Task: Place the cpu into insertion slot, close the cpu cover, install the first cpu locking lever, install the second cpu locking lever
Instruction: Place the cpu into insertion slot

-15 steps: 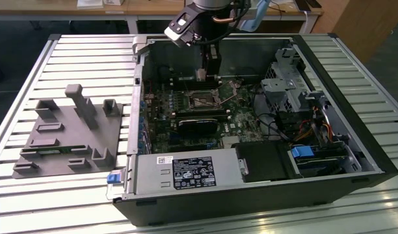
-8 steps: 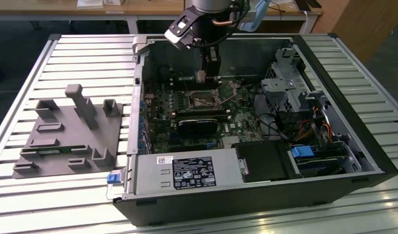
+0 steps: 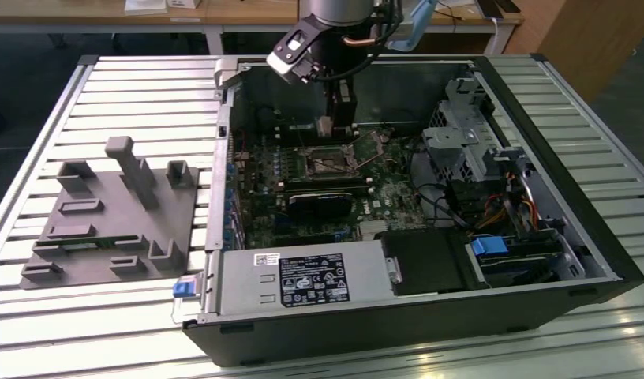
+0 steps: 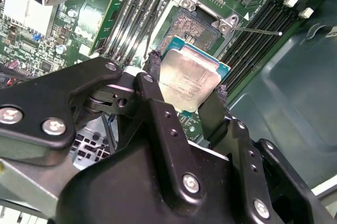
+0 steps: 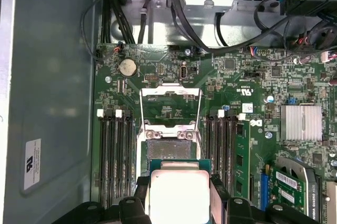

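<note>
Over the insertion slot (image 4: 190,27), the gripper (image 4: 188,80) pinches the cpu (image 4: 190,83) — which hides the slot's near part.

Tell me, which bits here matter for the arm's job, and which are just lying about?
In the job: gripper, shut on the cpu; insertion slot, uncovered; cpu cover, open; locking lever.
Just lying about: grey moulded tray; power supply box; coin battery; heat sink.

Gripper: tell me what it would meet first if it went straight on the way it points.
Most likely the open socket: the gripper points at it with the chip clamped in it, so the chip would touch first. How far off the socket lies is unclear.
</note>
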